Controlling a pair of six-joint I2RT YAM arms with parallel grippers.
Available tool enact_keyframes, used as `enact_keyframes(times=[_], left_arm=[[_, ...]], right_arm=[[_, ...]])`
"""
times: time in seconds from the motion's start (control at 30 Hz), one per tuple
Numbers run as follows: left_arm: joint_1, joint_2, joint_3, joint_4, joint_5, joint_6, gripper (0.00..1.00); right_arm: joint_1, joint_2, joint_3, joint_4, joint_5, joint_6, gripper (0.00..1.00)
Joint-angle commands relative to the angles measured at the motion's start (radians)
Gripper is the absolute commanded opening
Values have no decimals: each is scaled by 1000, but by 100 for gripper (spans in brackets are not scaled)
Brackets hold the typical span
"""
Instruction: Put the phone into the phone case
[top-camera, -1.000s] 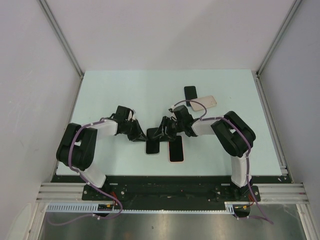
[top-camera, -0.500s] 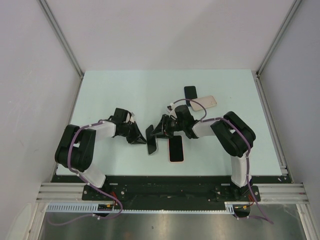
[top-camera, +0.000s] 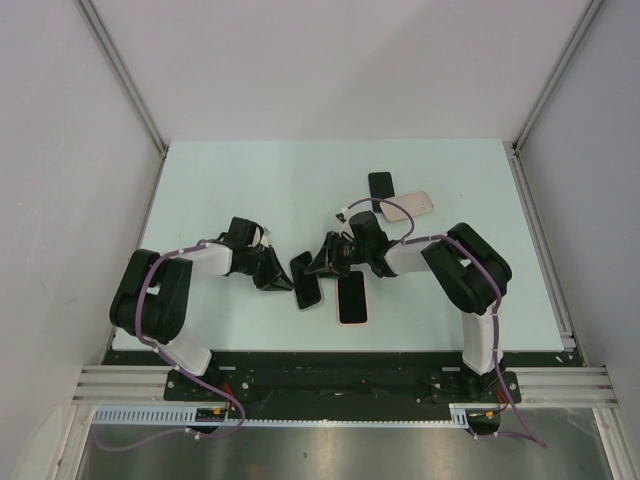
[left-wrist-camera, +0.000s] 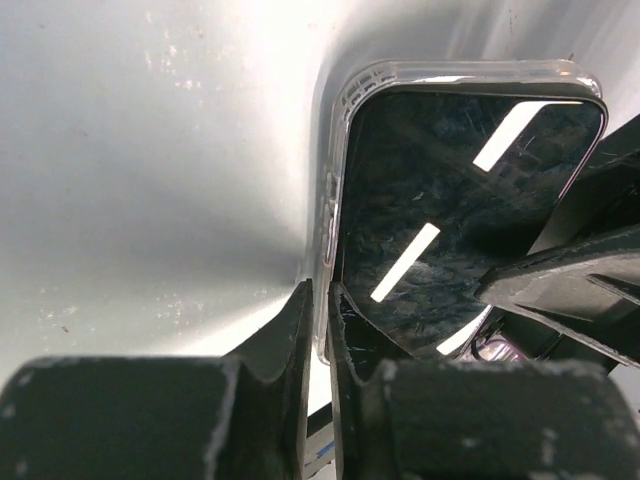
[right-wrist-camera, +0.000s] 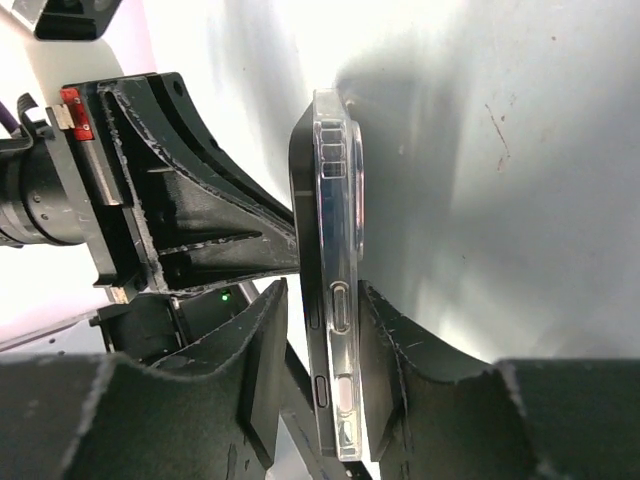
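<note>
While left claw (left-wrist-camera: 320, 335) pinches case and right claw (right-wrist-camera: 335, 345) closes on it, phone (left-wrist-camera: 440, 220) partly inside it

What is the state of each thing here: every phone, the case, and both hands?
phone, dark screen, sitting in the clear case, held tilted off the table
clear case, around the phone, pinched at one edge
left hand, shut on the clear case's edge
right hand, closing across phone and case
orange-rimmed phone, flat on the table, free
black phone, flat, free
pale phone, flat, free
</note>
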Motion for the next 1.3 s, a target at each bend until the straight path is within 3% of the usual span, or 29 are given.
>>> enact_keyframes(times=[0.0,0.03,0.17,0.23,0.5,0.73,0.87,1.07,1.27], left_arm=[[-13,1,0,-16,20,10,14],[-13,1,0,-16,20,8,14],[-15,-15,2,-24,6,10,15],[-13,-24,5,-30,-5,14,18],[19,-195,19,-71,-17,54,57],[41,-381,29,-45,139,112,71],[42,-442,8,60,256,59,72],[41,-472,-55,302,406,-88,70],[41,-495,-93,387,434,-161,42]], right_arm=[[11,-31,13,-9,8,-33,36],[13,-31,13,-12,13,-36,33],[16,-38,13,-44,34,-54,6],[16,-44,13,-52,44,-66,0],[-1,-130,13,-75,13,-70,0],[-36,-279,-13,-9,-108,-11,0],[-49,-317,-93,251,-176,140,0],[-30,-344,-148,394,-191,228,0],[-27,-350,-189,491,-196,289,4]])
